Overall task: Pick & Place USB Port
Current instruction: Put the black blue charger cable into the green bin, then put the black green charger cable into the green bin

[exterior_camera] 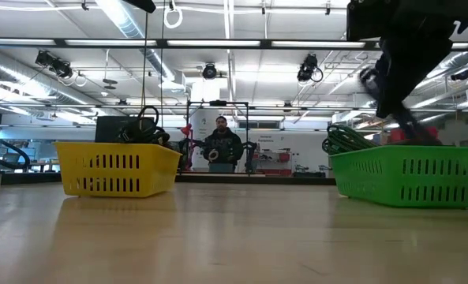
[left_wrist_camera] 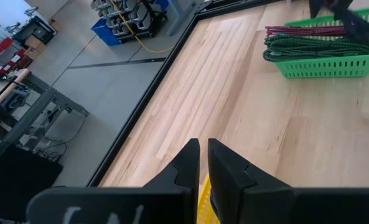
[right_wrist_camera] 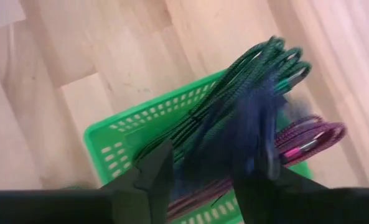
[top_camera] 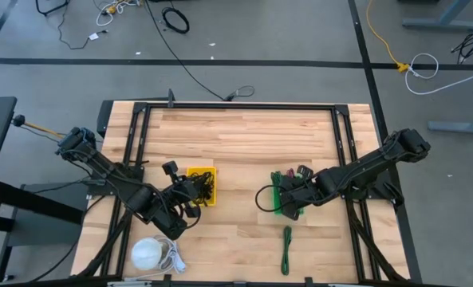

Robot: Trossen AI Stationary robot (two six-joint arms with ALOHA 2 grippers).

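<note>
A green basket (right_wrist_camera: 119, 140) holds a coil of green cables (right_wrist_camera: 252, 74) and a magenta cable (right_wrist_camera: 308, 140). My right gripper (right_wrist_camera: 206, 171) stands open just above it, pointing steeply down. A dark cable (right_wrist_camera: 234, 130) shows blurred between its fingers, over the basket. In the high view the green basket (top_camera: 277, 195) sits right of centre and a yellow basket (top_camera: 202, 185) holding black cables sits left of centre. My left gripper (left_wrist_camera: 203, 163) is shut with nothing in it. It hangs above the yellow basket's near edge (left_wrist_camera: 204, 202). My right gripper has the blurred dark cable between its open fingers (right_wrist_camera: 153, 177). I cannot tell whether the cable touches them. The cable reaches down onto the coils in the green basket.
A green cable (top_camera: 286, 247) lies on the table near the front edge, and a white round object with a cord (top_camera: 148, 253) lies at the front left. A black cable loop (top_camera: 262, 199) hangs from my right arm beside the green basket. Black frame rails border the table. A person (exterior_camera: 222, 146) stands beyond the far edge.
</note>
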